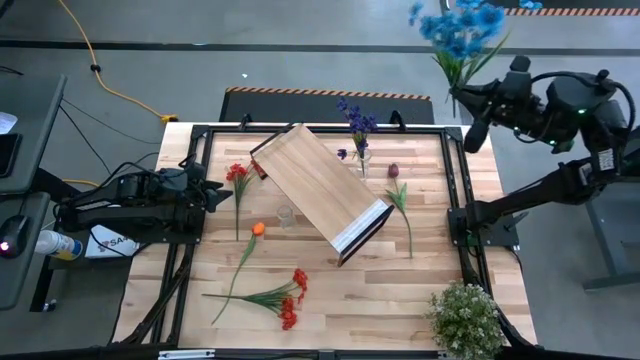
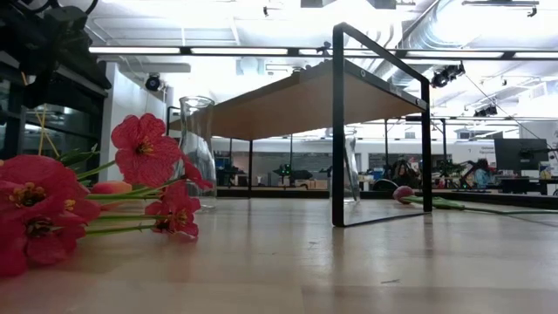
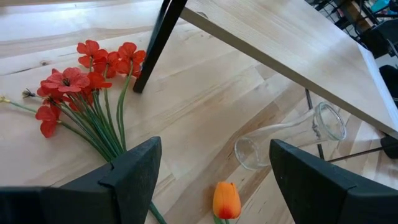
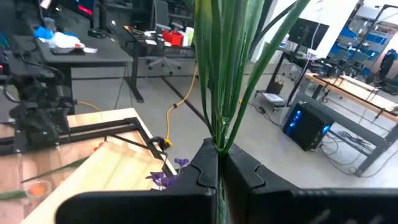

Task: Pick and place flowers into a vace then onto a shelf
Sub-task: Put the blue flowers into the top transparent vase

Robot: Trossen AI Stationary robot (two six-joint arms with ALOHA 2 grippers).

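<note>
Blue flowers (image 1: pixel 462 25) sit highest in the overhead picture, lifted beyond the far right corner of the table (image 1: pixel 330 300) by the right gripper (image 1: pixel 466 103), whose fingers are clamped on the green stems. On the table the shelf (image 1: pixel 318 186) lies at a slant near the middle, its white end edge toward the near right. A purple sprig (image 1: pixel 357 120) stands in a small clear vase (image 1: pixel 362 156) just beyond the shelf, a dark maroon bloom (image 1: pixel 394 171) on a long stem lies to its right, red poppies (image 1: pixel 237 174) lie to its left, an orange tulip (image 1: pixel 258 229) lies nearer, and a red bunch (image 1: pixel 291 298) lies nearest the front edge. A bushy pale-green plant (image 1: pixel 466 318) sits at the near right corner. The left gripper (image 1: pixel 212 192) hangs above the table at the left edge, fingers spread wide and empty, pointing at the poppies. From table height, red blooms (image 2: pixel 52 205) fill the near left, a clear vase (image 2: pixel 198 144) stands behind them, and the shelf (image 2: pixel 349 92) spans the middle on its dark frame. Past the left wrist's spread fingers (image 3: pixel 134 171) lie the poppies (image 3: pixel 84 78), the tulip (image 3: pixel 226 200), a tall clear vase (image 3: pixel 292 135) beside a shelf leg, and the shelf board (image 3: pixel 298 56). At the right wrist, green stems (image 4: pixel 233 68) rise from between the tightly closed fingers (image 4: pixel 205 171).
</note>
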